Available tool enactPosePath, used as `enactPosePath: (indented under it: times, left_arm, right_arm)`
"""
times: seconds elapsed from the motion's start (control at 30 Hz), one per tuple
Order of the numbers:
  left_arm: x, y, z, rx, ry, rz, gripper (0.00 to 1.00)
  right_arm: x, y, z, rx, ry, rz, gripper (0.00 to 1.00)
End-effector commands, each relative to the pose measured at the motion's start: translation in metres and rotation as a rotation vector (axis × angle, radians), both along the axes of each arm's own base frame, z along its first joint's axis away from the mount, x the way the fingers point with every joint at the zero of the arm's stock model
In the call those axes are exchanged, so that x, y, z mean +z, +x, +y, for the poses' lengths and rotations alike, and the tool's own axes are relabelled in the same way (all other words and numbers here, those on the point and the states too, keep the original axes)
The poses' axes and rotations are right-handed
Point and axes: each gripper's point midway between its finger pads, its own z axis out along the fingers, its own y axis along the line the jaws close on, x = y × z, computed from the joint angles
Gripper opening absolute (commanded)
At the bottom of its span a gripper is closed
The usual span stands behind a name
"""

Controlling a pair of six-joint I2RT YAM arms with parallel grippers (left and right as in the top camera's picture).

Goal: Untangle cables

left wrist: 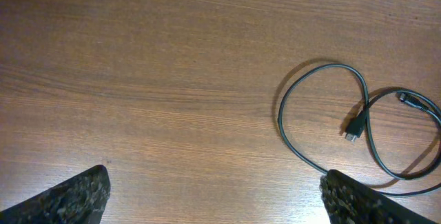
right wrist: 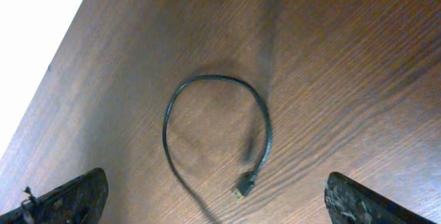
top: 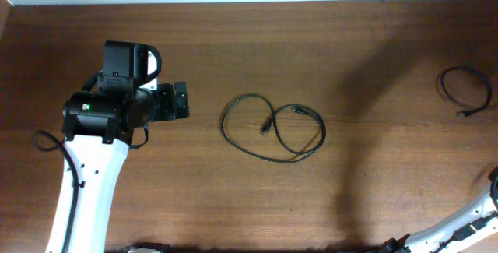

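Two cables on the table, well apart, neither one held.

Centre cable: mid-table, lying flat. It is one thin black cord in a pretzel shape, with a rounded loop on the left, a self-crossing near the middle and a second lobe to the right. Both ends sit inside the outline. One plug is in the left loop, the other plug at the top of the right lobe. The left wrist view has the same cable at frame right.

Far-right cable: near the table's far right corner, a single open arc that is not closed. Its end is on the near side. In the right wrist view the arc sits mid-frame with a gold-tipped plug at lower right. The other end runs out of the frame bottom.

Left gripper: just left of the centre cable, near but not touching. Fingers are spread wide and empty, with bare wood between them in the wrist view.

Right gripper: above the far-right cable and clear of it. Fingers are wide apart, gripping nothing. In the overhead view only the white right arm shows, at the lower right corner; the gripper itself is out of that view.

The table is dark brown wood grain.
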Motion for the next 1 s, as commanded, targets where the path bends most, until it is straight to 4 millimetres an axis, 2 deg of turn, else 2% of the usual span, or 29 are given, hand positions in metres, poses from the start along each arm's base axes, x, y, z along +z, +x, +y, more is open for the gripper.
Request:
enactPosePath:
  times: [0.0, 0.07, 0.13, 0.23, 0.37, 0.43, 0.47, 0.53, 0.63, 0.77, 0.83, 0.97]
  left_arm:
    - [0.0, 0.001, 0.002, 0.007, 0.008, 0.0, 0.99]
    - [0.0, 0.001, 0.002, 0.007, 0.008, 0.0, 0.99]
    - [0.0, 0.001, 0.002, 0.007, 0.008, 0.0, 0.99]
    - [0.0, 0.001, 0.002, 0.007, 0.008, 0.0, 0.99]
    - [0.0, 0.001, 0.002, 0.007, 0.008, 0.0, 0.99]
    - [0.0, 0.001, 0.002, 0.007, 0.008, 0.0, 0.99]
    - [0.0, 0.001, 0.002, 0.007, 0.008, 0.0, 0.99]
    - [0.0, 0.001, 0.002, 0.007, 0.008, 0.0, 0.99]
    - [0.0, 0.001, 0.002, 0.007, 0.008, 0.0, 0.99]
    - [0.0, 0.001, 0.002, 0.007, 0.008, 0.0, 0.99]
    - [0.0, 0.001, 0.002, 0.007, 0.008, 0.0, 0.99]
    - [0.0, 0.001, 0.002, 0.007, 0.008, 0.0, 0.99]
  right_arm:
    - [0.0, 0.01, 0.017, 0.126, 0.004, -0.04, 0.99]
    - [0.013, 0.023, 0.038, 0.263, 0.025, -0.15, 0.99]
    - [0.021, 0.029, 0.048, 0.291, 0.06, -0.201, 0.99]
    - [0.02, 0.034, 0.07, 0.347, 0.086, -0.194, 0.99]
    - [0.01, 0.042, 0.121, 0.487, 0.111, -0.117, 0.99]
    - [0.007, 0.049, 0.151, 0.554, 0.132, -0.084, 0.99]
    - [0.003, 0.053, 0.174, 0.599, 0.14, -0.045, 0.99]
    - [-0.004, 0.056, 0.202, 0.654, 0.13, 0.027, 0.99]
    - [-0.015, 0.053, 0.238, 0.731, 0.099, 0.149, 0.99]
    - [-0.025, 0.034, 0.302, 0.871, 0.081, 0.345, 0.99]
    - [-0.025, 0.027, 0.324, 0.918, 0.1, 0.385, 0.99]
    - [-0.024, 0.019, 0.349, 0.942, 0.127, 0.432, 0.99]
